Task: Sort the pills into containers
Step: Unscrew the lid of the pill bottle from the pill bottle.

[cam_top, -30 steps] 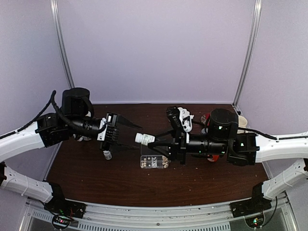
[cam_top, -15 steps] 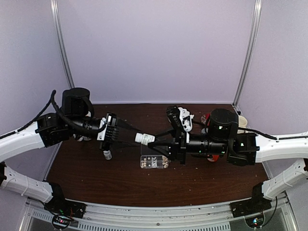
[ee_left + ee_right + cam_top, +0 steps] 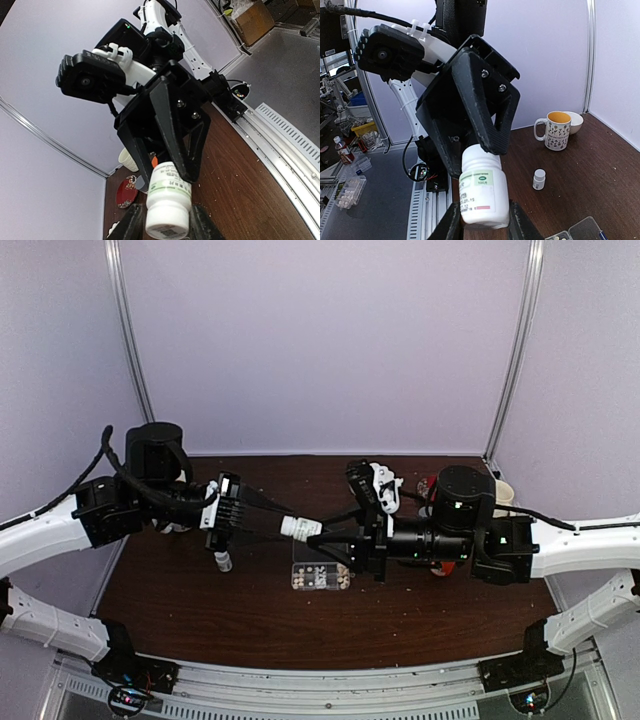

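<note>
Two-arm hold over the box.
The left gripper and right gripper each pinch the white bottle from opposite ends, in the air. The box, holding pills, lies on the table just below.

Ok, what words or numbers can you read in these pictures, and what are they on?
"100": on the label of the white bottle, in the right wrist view; the mark after it is blurred.
The other lines on that label: one seems to end in "1.15"; the rest is too blurred to read.
Small white bottle on the table: too small to read.
Mug: only flower pictures, no words that I can see.
</note>
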`<state>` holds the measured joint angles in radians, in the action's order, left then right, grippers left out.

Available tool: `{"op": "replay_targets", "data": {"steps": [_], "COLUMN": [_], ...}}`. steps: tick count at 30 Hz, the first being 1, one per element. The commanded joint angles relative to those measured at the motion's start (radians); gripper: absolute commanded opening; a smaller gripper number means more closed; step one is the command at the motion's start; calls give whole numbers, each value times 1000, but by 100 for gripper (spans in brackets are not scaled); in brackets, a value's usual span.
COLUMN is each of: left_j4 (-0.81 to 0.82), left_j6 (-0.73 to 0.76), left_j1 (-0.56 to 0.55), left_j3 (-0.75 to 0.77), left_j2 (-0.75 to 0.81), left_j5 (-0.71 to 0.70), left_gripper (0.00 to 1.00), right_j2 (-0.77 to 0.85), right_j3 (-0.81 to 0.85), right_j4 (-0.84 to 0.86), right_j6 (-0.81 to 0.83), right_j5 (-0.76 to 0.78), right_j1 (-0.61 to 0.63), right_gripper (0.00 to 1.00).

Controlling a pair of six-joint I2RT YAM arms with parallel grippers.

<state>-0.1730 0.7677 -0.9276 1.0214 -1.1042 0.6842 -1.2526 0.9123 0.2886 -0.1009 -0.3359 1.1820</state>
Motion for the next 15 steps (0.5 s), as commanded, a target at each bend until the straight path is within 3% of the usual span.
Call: {"op": "replay_targets", "data": {"steps": [1,8,15], "left_j4": [56,55,55], "left_j6": [-25,-24,-26], "left_j1": [3,3,2], "left_j3": [-11,-16,-18], "left_j2": [15,15,11], "left_j5": [-1,-7,-11], "left_gripper": [36,43,43], "right_j2": [14,22,25], "right_j3": [2,-7,-10], "right_j4": [34,43,46], "right_j6": [1,1,4], "right_j5": [-9,-12,-18], "right_j1": [-6,-4,-5], "right_gripper": [0,0,0]}}
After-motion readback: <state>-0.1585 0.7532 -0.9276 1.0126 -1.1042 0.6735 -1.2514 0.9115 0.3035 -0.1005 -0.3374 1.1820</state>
